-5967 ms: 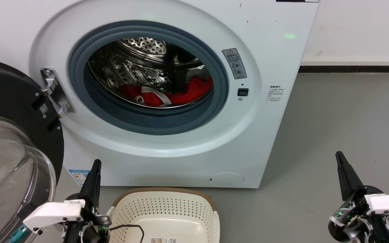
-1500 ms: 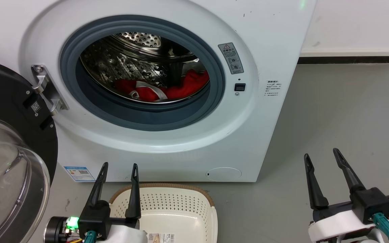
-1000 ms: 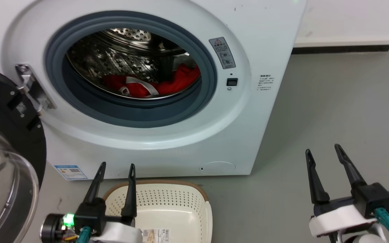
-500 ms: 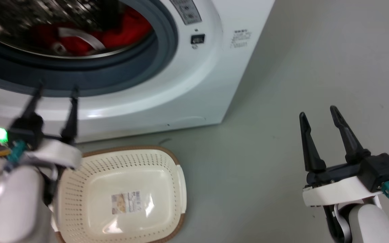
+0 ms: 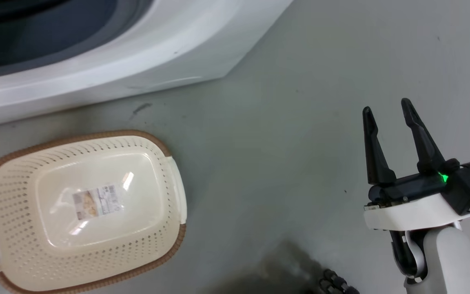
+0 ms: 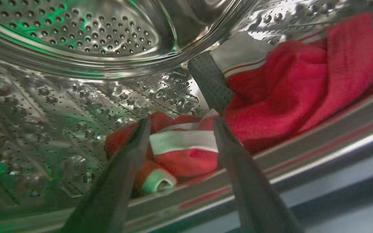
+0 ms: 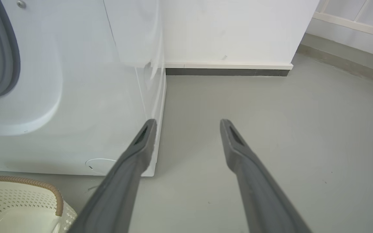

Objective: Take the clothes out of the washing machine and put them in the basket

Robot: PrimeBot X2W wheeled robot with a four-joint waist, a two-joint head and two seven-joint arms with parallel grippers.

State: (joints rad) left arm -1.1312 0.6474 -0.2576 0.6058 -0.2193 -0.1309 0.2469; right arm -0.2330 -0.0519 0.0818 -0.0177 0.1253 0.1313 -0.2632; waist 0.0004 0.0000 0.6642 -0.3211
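In the left wrist view the red clothes (image 6: 270, 106) with white trim lie in a heap at the bottom of the perforated steel drum. My left gripper (image 6: 180, 120) is open at the drum's mouth, its fingers framing a white-banded fold, apart from the fabric. The washing machine (image 5: 96, 69) fills the head view's top left, its white front (image 7: 76, 97) also in the right wrist view. The cream basket (image 5: 6, 196) stands empty on the floor before the machine, its brown rim (image 7: 55, 195) at the right wrist view's lower left. My right gripper (image 5: 386, 108) hovers open over bare floor, its open fingers (image 7: 188, 121) aimed past the machine's corner.
Grey floor (image 5: 280, 122) spreads to the right of the machine. A white wall with a dark baseboard (image 7: 225, 72) runs behind it. A dark shadow and part of my base (image 5: 333, 281) lie at the head view's bottom edge. A grey drum paddle (image 6: 210, 81) rises behind the clothes.
The head camera has tilted down and turned, so the porthole has slid off the top. My left gripper has left the head view and now points into the drum. Both grippers have opened.
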